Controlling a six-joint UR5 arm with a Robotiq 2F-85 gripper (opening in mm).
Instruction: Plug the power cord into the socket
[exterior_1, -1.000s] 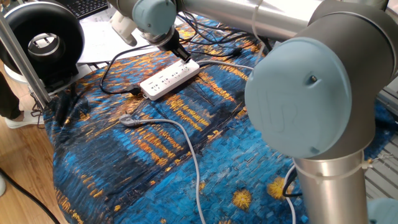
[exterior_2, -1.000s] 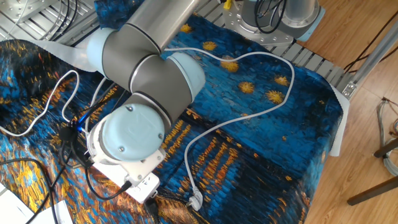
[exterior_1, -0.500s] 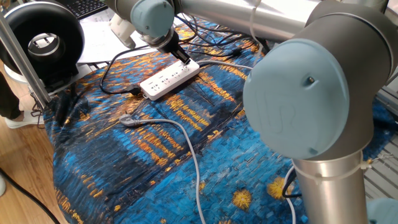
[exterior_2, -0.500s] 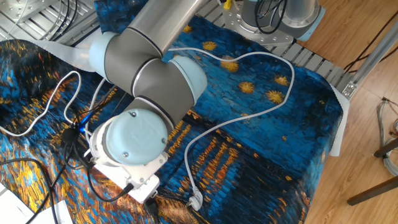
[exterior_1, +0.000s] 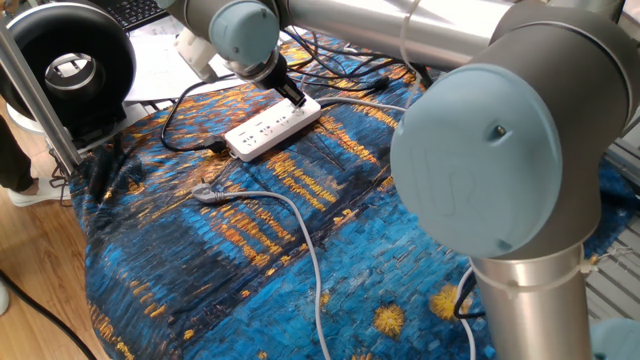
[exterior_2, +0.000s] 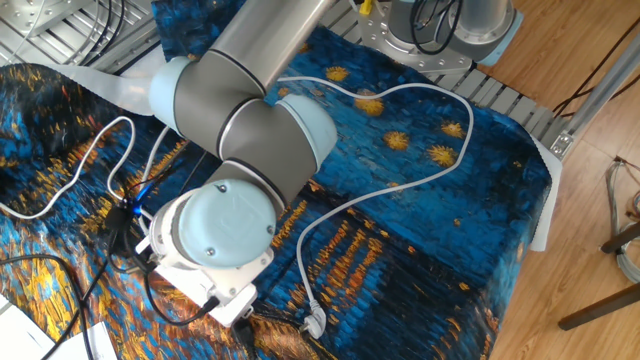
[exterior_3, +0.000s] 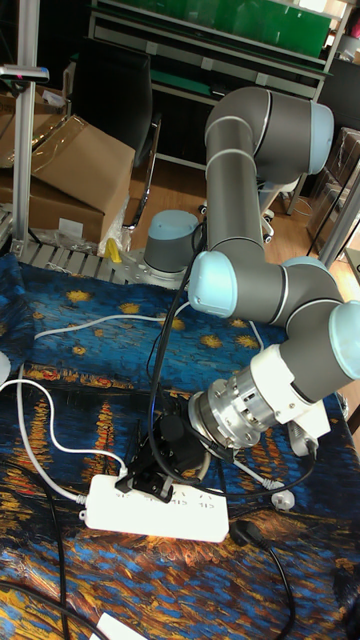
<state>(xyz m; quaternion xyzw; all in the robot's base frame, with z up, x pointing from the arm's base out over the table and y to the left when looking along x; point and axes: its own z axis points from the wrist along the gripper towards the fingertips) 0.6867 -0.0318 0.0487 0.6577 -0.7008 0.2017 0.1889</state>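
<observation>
The socket (exterior_1: 272, 125) is a long white power strip lying on the blue patterned cloth, also seen as the socket (exterior_3: 155, 512). The power cord (exterior_1: 360, 103) is a thin white line that runs up to the strip's far end; the power cord (exterior_3: 40, 440) loops over the cloth and ends at that same end. My gripper (exterior_1: 293, 97) stands tilted over the end outlet, its black fingers close together and touching the strip's top. In the tall fixed view my gripper (exterior_3: 147, 478) presses on the strip's edge. The plug itself is hidden by the fingers. The wrist blocks the strip in the other fixed view.
A thicker grey cable with a metallic end (exterior_1: 206, 193) lies in front of the strip. A separate black cord's plug lies loose beside the strip's near end. Black cables (exterior_1: 340, 55) tangle behind it. A black round device (exterior_1: 65, 65) stands at the left.
The wrist has shifted a little along the strip and turned slightly. The fingers stay at the strip's end outlet. The strip and cords have not moved.
</observation>
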